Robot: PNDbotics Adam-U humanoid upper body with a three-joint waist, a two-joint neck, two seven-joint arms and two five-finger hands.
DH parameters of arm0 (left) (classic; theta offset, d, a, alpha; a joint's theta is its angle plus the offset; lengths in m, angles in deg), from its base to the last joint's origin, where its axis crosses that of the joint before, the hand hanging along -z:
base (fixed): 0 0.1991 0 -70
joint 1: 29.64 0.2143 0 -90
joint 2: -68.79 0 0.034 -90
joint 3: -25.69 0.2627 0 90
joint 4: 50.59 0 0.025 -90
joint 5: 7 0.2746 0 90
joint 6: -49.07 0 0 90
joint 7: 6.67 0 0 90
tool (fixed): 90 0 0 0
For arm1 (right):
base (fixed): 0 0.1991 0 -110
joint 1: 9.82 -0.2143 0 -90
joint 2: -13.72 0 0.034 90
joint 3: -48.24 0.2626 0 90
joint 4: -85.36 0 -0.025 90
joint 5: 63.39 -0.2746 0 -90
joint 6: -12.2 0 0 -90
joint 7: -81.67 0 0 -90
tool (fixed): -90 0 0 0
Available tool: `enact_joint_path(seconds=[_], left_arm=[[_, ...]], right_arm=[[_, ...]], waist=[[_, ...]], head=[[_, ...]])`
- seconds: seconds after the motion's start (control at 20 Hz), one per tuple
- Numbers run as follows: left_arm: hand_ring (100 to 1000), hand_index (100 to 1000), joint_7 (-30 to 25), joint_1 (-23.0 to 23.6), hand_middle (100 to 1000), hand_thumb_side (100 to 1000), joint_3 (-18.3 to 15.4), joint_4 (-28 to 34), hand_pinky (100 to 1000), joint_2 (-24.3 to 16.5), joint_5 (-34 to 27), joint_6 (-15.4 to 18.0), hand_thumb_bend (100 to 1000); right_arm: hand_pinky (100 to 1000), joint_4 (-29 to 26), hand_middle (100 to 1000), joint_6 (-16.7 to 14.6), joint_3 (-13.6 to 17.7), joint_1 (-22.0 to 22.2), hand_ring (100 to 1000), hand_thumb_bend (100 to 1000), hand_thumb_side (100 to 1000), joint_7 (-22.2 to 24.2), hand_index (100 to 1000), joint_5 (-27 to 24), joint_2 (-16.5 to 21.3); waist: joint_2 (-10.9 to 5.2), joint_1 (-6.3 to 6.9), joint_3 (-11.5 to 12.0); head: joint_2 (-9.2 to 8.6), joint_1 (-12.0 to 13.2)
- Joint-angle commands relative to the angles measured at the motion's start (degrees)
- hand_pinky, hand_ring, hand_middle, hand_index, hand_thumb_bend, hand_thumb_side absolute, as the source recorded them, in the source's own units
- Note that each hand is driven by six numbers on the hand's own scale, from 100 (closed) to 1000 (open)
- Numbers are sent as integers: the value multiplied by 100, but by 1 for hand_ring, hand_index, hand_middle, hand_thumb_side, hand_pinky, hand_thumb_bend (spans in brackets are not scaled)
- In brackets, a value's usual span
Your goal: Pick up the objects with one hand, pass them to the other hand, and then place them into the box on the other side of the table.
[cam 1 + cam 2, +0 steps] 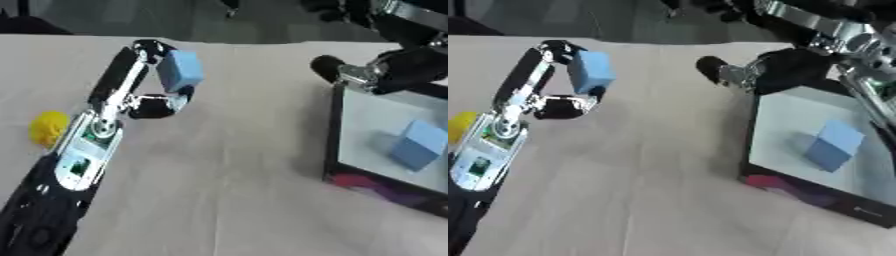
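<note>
Near the table's [236,165] left edge lies a small yellow object [48,127], just beside the left forearm. The left hand [144,80] is raised over the left half of the surface, fingers and thumb curled round a light blue block [182,70] and pinching it clear of the cloth. Toward the right edge sits the box [332,135], dark-walled with a pale floor, and a second blue block [417,145] rests inside it, lying flat on one face. The right hand [750,70] hangs at the box's far left corner; whether its fingers are curled or straight cannot be told.
</note>
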Motion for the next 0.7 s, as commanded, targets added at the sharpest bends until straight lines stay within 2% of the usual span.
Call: enact_joint_path(seconds=[0.05,0.7], left_arm=[[772,523,13,-60,575,101,73,171,760,36,-131,129,100],[762,520,-153,-69,565,148,263,174,742,295,-428,530,100]], right_arm=[[974,77,978,-71,-54,-169,1000,268,456,79,947,140,2],[963,446,958,-394,-412,-553,1000,340,370,375,937,577,-294]], waist=[[-189,-83,15],[-174,-113,61]], head=[[-59,-60],[-58,-119]])
